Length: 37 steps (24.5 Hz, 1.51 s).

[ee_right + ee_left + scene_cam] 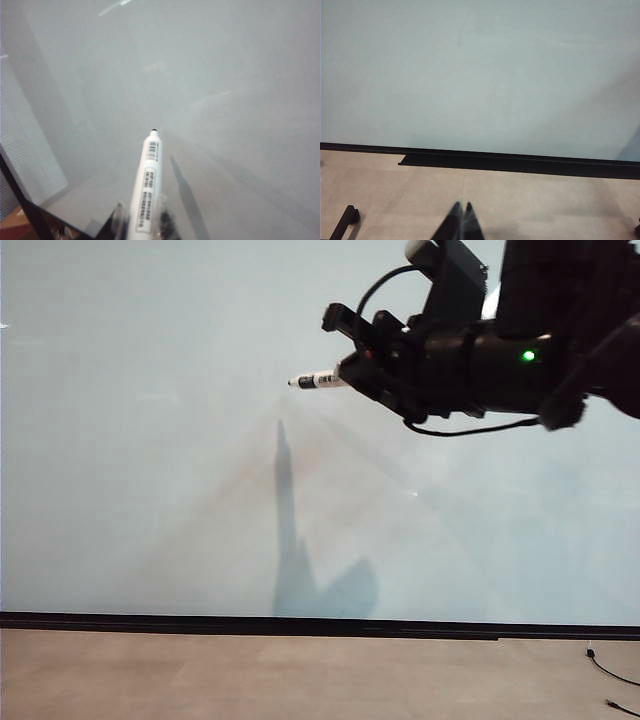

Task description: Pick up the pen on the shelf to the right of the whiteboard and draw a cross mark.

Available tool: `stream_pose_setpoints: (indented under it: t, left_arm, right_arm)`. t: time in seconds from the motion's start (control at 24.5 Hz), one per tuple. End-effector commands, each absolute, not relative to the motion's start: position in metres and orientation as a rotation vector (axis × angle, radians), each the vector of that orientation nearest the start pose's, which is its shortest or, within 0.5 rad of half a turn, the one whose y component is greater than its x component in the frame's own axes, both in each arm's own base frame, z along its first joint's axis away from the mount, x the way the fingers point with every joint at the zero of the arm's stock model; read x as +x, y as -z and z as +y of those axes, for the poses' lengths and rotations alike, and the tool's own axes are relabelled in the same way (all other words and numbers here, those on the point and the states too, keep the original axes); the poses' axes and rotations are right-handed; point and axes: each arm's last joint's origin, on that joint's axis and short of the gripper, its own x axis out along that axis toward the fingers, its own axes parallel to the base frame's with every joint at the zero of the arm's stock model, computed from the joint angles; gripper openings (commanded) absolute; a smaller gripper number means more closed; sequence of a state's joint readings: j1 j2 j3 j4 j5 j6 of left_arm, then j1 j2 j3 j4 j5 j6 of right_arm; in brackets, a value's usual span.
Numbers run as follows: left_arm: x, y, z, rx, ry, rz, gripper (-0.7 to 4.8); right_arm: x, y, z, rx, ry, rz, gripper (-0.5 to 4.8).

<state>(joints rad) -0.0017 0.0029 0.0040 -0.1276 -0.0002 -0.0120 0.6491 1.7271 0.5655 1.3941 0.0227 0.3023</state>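
Pale grey-white, the whiteboard [150,440] fills the background above a black strip and the tan floor [250,675], and no stroke shows on it. High on the exterior view's right side, the right gripper [352,370] is clamped on the pen [318,380], whose black tip points left toward the board without visibly touching it. Low over the floor, the left gripper [462,209] has its fingertips pressed together, holding nothing.

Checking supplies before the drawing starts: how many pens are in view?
1. The pen is held in the right end effector, tip toward the whiteboard, which shows no mark yet. Others may lie out of frame.
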Motion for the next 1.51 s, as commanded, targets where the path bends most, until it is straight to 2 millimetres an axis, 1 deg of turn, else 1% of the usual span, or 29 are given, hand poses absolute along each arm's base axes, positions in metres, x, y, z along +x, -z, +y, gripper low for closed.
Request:
stream_pose_setpoints:
  t: [0.04,0.2,0.41,0.9,1.31,1.51]
  left_arm:
    - [0.097,-0.154,0.0,-0.008,0.005,0.115,-0.04]
    - [0.097,-0.154,0.0,-0.008,0.005,0.115,-0.04]
    - [0.097,-0.154,0.0,-0.008,0.005,0.115,-0.05]
    - [0.097,-0.154,0.0,-0.008,0.005,0.115,-0.05]
    - [0.097,-0.154,0.0,-0.008,0.005,0.115,-0.05]
    - [0.097,-0.154,0.0,-0.008,0.005,0.115,-0.04]
  right_arm:
    - [0.252,-0.196,0.192,0.387,-0.692,-0.177,-0.04]
    - [0.256,-0.204,0.196,0.39,-0.716,-0.2,-0.04]
    - [0.266,-0.215,0.204,0.376,-0.747,-0.189,-0.04]
    - [0.273,-0.228,0.209,0.377,-0.745,-0.229,-0.04]
    - [0.274,-0.226,0.208,0.382,-0.686,-0.211,-0.04]
    - [0.274,-0.225,0.208,0.38,-0.686,-0.207,-0.04]
